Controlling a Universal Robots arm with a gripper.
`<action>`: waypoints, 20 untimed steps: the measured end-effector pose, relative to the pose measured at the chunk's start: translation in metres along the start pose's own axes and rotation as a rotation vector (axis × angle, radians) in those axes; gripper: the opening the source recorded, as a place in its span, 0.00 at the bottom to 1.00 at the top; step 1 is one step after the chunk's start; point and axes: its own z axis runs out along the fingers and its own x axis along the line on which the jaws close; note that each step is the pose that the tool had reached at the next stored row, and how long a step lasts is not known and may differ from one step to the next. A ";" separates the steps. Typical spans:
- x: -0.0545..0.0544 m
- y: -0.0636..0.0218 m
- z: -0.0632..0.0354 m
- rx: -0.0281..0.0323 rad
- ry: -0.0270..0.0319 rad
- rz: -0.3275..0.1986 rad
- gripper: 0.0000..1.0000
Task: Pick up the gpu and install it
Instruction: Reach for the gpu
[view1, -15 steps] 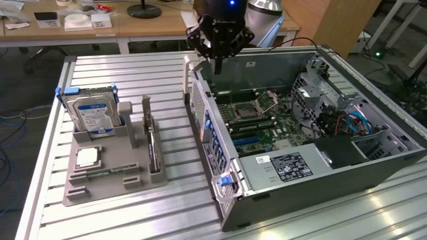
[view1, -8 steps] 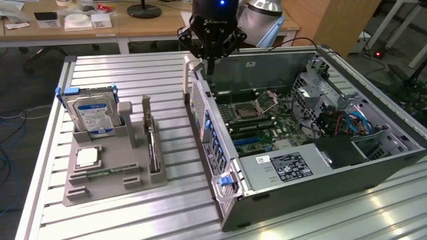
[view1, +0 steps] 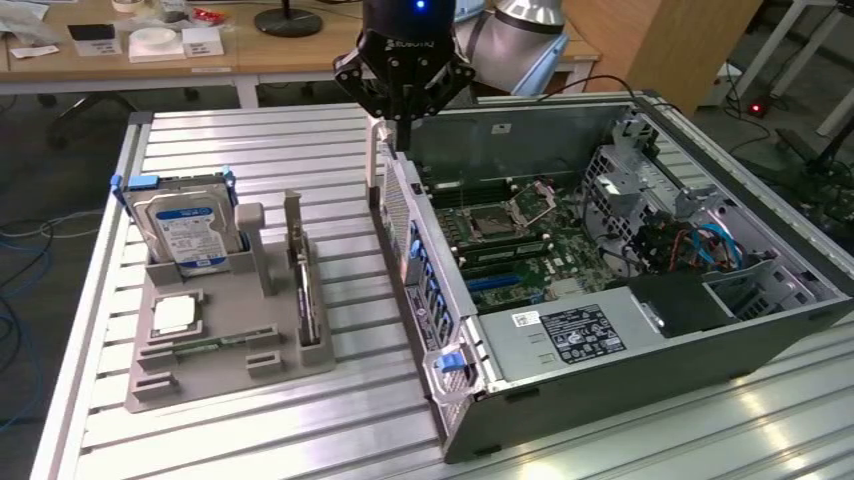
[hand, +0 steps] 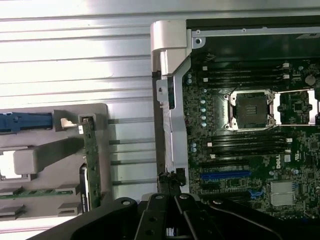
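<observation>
Tray (view1: 200, 372) of grey moulded plastic, on the exterior view's left, holds four items. A silver hard drive (view1: 191, 228) with a blue-white label stands upright at its far end, and a small square CPU chip (view1: 175, 315) lies flat in a recess. A green memory strip (view1: 200, 347) sits low in a slot near the front. The gpu (view1: 304, 288) stands on edge in the slot along the tray side nearest the computer, untouched; the wrist view shows its green board edge (hand: 91, 160) and part of a dark fan. Computer case (view1: 747, 330), lying open on its side just beside the tray, contains a motherboard (view1: 534, 250) with an empty CPU socket (view1: 518, 213), memory slots and a vacant blue expansion slot (view1: 511, 286). It also contains a labelled power supply (view1: 574, 335) and blue cables (view1: 714, 245). The gripper (view1: 388, 133) hangs over the far end of the case wall that faces the tray, well apart from the gpu. Its fingers (hand: 172, 187) are closed together and empty. Both containers rest on a ribbed aluminium bench (view1: 267, 150). Behind it stand wooden desks (view1: 240, 55) carrying small boxes and a black round base (view1: 288, 22); loose cables (view1: 27, 240) lie on the floor.
</observation>
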 end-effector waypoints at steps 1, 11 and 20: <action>0.002 -0.0002 0.0000 -0.0001 0.0000 0.000 0.10; 0.022 -0.0018 -0.0005 -0.0001 -0.0001 0.000 0.10; 0.040 -0.0034 -0.0009 -0.0001 -0.0001 0.000 0.10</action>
